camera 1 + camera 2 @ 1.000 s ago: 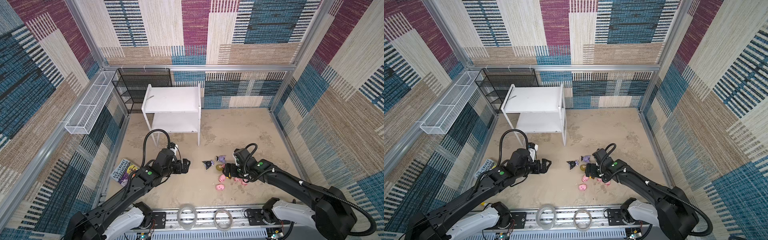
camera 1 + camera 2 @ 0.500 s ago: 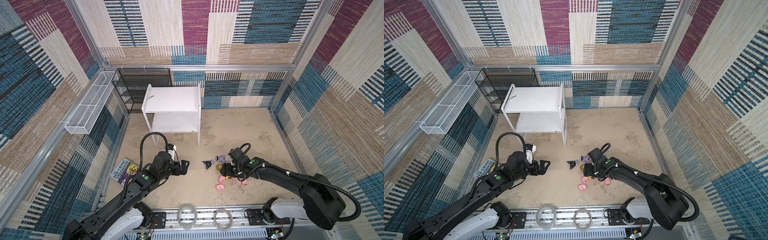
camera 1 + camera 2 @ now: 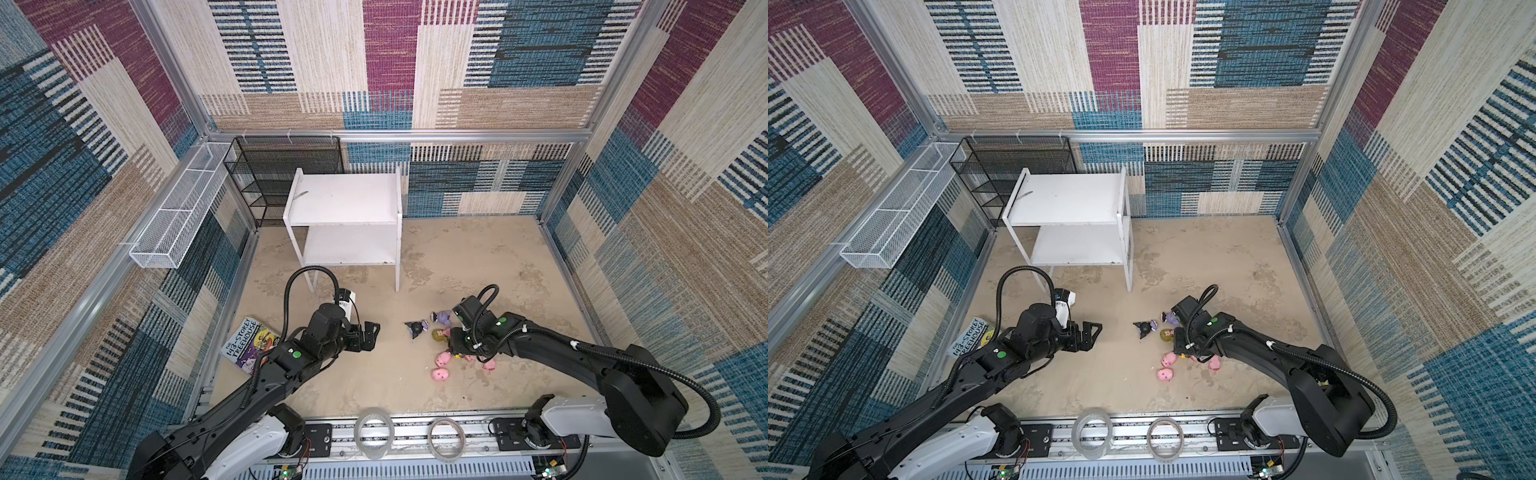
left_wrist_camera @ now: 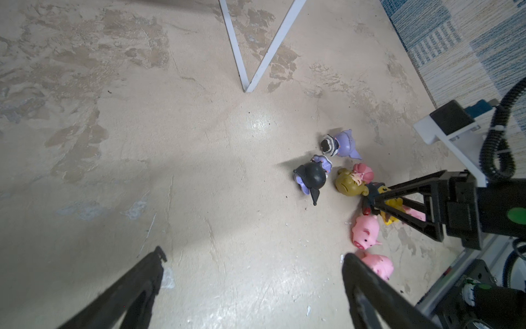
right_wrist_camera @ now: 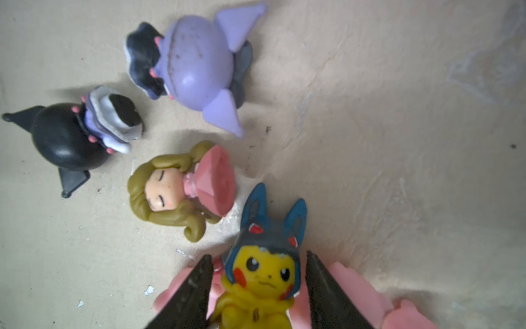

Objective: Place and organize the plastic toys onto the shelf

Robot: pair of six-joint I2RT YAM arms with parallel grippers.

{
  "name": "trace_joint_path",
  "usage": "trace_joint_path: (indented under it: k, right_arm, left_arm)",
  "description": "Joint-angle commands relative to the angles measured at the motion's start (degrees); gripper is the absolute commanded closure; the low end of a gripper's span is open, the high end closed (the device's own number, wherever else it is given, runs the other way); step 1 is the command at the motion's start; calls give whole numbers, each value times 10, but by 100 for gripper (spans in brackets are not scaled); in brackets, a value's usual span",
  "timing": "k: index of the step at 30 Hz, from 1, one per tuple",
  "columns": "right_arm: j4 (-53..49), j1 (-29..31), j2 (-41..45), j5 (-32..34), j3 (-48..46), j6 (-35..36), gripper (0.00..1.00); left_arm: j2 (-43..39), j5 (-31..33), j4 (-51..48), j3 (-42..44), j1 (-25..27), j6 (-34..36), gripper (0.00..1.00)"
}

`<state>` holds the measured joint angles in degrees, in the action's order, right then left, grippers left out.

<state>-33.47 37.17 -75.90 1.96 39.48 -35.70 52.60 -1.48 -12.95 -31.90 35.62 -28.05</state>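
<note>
The white shelf (image 3: 345,199) (image 3: 1067,199) stands at the back with both boards bare. The plastic toys lie in a cluster on the floor. They are two black-and-purple figures (image 5: 65,136) (image 5: 196,65), a blond doll (image 5: 170,188) and pink pigs (image 3: 442,358) (image 3: 440,375) (image 3: 489,365). The yellow toy with the blue hood (image 5: 262,273) rests on pigs. My right gripper (image 5: 259,256) (image 3: 456,353) is low over it. One finger stands on each side of the toy, with a thin gap still showing. My left gripper (image 4: 253,256) (image 3: 371,334) hangs wide open and empty, left of the cluster.
A paperback book (image 3: 249,347) lies at the front left. A black mesh rack (image 3: 282,174) stands beside the shelf. A long white wire basket (image 3: 178,216) hangs on the left wall. Two tape rolls (image 3: 374,432) (image 3: 446,434) sit on the front rail.
My right gripper has settled lower over the cluster and its jaws have narrowed around the yellow toy. The left arm has shifted only slightly, its jaws still wide.
</note>
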Motion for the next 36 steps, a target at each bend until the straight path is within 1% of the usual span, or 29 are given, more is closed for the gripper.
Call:
trace_joint_path:
  k: [1,8,13,14,15,18,22,26,30,33,36]
  right_arm:
    - [-12,1,-4,38,10,5,49]
    - [16,-18,-29,101,39,36,53]
    - [55,-57,-47,101,41,67,55]
    - [55,-58,-46,102,43,69,55]
    - [50,-58,-44,108,46,71,52]
    - [25,-58,-18,111,36,48,40]
    - [-10,-58,40,101,-3,-17,35]
    - [-10,-57,75,73,-33,-50,36]
    - [-12,-51,60,83,-37,-62,37]
    - [-7,-51,56,88,-47,-76,42]
    - [11,-51,72,73,-69,-83,46]
  left_arm:
    - [2,1,14,-9,-1,5,1]
    - [-3,5,17,-6,-1,4,1]
    - [-2,7,5,-14,0,10,1]
    - [-3,7,2,-16,0,9,1]
    - [-5,7,-2,-17,0,10,1]
    - [-13,11,-9,-17,0,10,1]
    - [-16,16,1,-12,0,12,1]
    - [-5,12,10,-14,-2,15,1]
    - [5,6,9,-20,-1,15,1]
    - [1,5,1,-24,-1,16,1]
    - [-8,6,-3,-23,-2,15,1]
